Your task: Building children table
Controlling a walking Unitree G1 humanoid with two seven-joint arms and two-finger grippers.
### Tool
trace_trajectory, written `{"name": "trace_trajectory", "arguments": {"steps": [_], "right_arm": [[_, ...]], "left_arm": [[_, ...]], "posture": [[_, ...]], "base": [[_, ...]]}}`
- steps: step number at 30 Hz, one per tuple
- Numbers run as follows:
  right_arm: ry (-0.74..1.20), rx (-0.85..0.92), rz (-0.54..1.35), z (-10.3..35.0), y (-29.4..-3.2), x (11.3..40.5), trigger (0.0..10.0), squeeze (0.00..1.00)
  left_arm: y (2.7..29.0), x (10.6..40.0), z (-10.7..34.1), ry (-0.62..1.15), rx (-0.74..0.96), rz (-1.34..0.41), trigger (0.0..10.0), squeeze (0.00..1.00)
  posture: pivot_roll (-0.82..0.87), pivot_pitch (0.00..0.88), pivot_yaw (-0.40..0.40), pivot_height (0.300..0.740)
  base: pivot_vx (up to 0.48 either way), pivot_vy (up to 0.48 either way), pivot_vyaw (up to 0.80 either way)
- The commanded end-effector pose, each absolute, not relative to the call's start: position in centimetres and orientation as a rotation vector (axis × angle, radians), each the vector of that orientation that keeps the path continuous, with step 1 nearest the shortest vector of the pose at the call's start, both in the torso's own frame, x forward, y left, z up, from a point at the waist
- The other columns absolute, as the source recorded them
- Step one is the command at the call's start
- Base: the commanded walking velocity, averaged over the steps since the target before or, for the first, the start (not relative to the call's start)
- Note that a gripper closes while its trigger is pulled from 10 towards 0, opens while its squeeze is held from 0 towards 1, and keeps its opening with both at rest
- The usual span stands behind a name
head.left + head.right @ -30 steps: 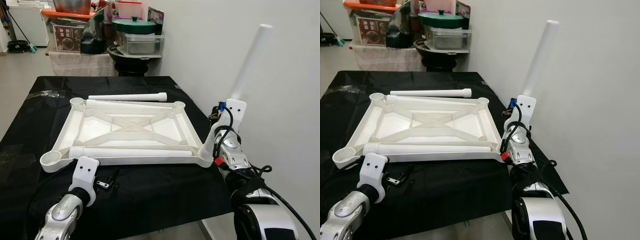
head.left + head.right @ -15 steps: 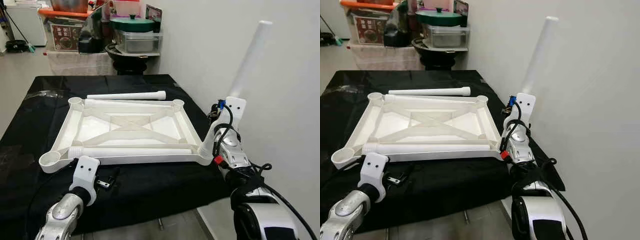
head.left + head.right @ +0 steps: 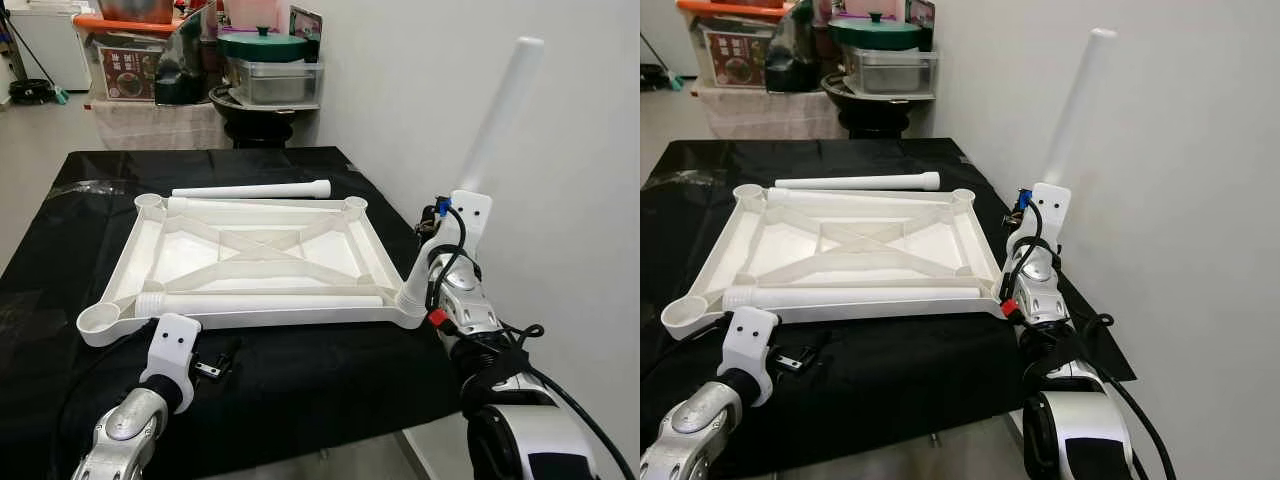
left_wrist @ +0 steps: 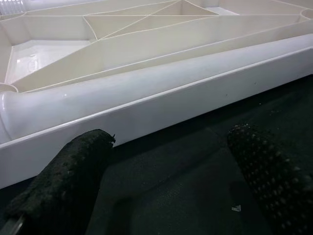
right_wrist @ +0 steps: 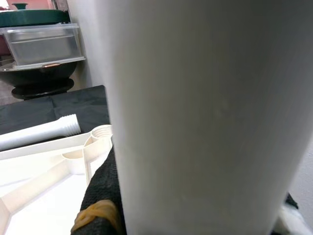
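Head views: the upturned white table frame lies on the black tabletop, and the right tool holds a table leg upright in the near right corner socket, barely shifted since a second ago (probably mid-seating). Left wrist view: the left tool is spread, empty, just beside the frame's near edge. Right wrist view: fingers pinch the leg.

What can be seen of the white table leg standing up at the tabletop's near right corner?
The table leg is a smooth, matte white tube, apparently plastic, with a rounded top end. It stands tilted, its top leaning toward the wall, its lower end at the near right corner socket of the upturned tabletop. The right gripper is at its lower part; one black finger lies against the tube.
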State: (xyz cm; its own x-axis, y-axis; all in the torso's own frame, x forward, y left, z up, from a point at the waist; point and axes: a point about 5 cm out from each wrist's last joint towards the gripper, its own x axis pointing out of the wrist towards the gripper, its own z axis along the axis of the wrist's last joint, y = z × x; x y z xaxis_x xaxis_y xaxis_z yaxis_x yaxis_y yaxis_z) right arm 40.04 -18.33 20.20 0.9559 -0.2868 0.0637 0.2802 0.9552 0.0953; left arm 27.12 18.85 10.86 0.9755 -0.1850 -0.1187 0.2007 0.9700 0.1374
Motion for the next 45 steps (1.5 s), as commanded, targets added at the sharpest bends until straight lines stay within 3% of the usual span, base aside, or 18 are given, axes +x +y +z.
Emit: {"name": "trace_trajectory", "arguments": {"steps": [1,5,6,7,8,45], "right_arm": [[-0.002,0.064,-0.318,18.3,-19.4,39.6,10.0,0.0],[-0.007,0.073,-0.313,18.4,-19.4,39.6,10.0,0.05],[-0.008,0.074,-0.313,18.5,-19.4,39.6,10.0,0.73],[-0.008,0.074,-0.313,18.5,-19.4,39.6,10.0,0.73],[-0.009,0.077,-0.311,18.5,-19.4,39.6,10.0,1.0],[-0.192,0.091,-0.147,22.3,-18.3,39.3,10.0,1.0]], "left_arm": [[18.4,27.2,10.7,0.103,0.144,-0.209,10.0,0.0],[18.3,27.3,10.7,0.102,0.143,-0.21,10.0,0.0],[18.3,27.3,10.7,0.102,0.142,-0.21,10.0,0.0],[18.3,27.3,10.7,0.102,0.142,-0.21,10.0,0.0],[18.3,27.3,10.7,0.103,0.142,-0.21,10.0,0.0],[18.4,27.4,10.4,0.115,0.136,-0.217,10.0,0.0]], "posture": [[0.08,0.0,-0.087,0.74],[0.08,0.0,-0.087,0.74],[0.08,0.0,-0.088,0.74],[0.08,0.0,-0.088,0.74],[0.08,0.0,-0.089,0.74],[0.07,0.0,-0.079,0.74]], "base": [[0.0,0.0,0.0],[0.0,0.0,0.0],[0.0,0.0,0.0],[0.0,0.0,0.0],[0.0,0.0,0.0],[0.0,0.0,0.0]]}}
